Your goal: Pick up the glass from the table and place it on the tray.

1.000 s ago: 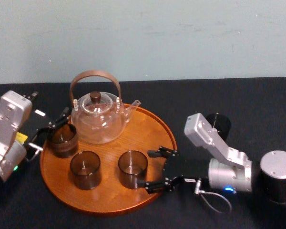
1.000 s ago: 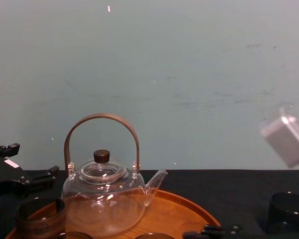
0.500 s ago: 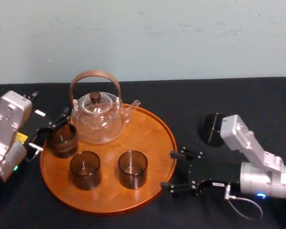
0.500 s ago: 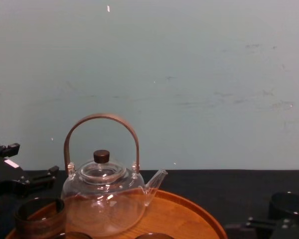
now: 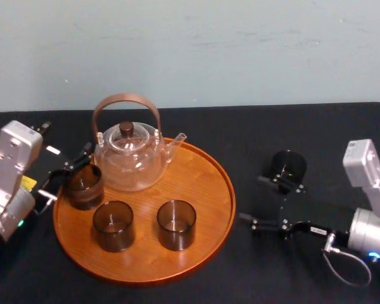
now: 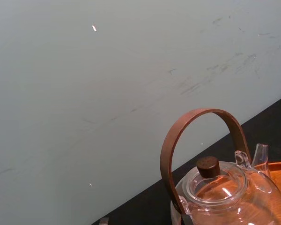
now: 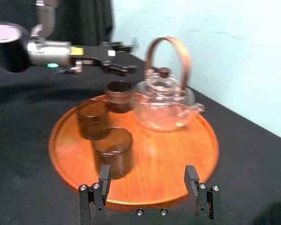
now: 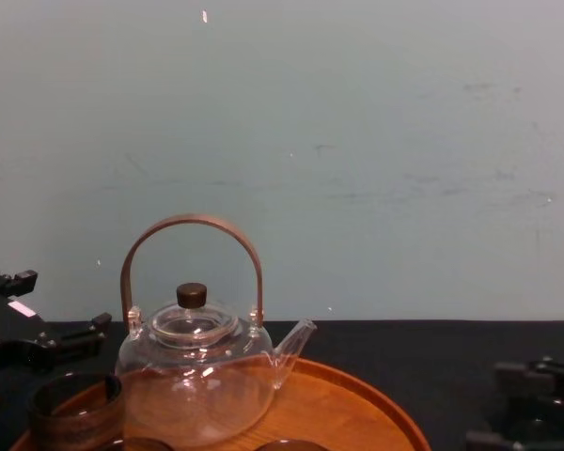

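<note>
Both grippers are spread and hold nothing: the left gripper (image 5: 66, 176) at the left rim of the tray (image 5: 199, 183), near the teapot (image 5: 130, 161), the right gripper (image 5: 270, 204) over the table (image 5: 240, 126), just beside the glass (image 5: 288, 166) standing right of the tray.

A clear glass teapot (image 5: 132, 161) stands upright, spout pointing toward the robot's right. A curved brown wooden handle (image 5: 125, 97) arches over the lid, which carries a dark knob (image 5: 126, 128). A pale blue-green wall (image 5: 190, 50) rises behind.
</note>
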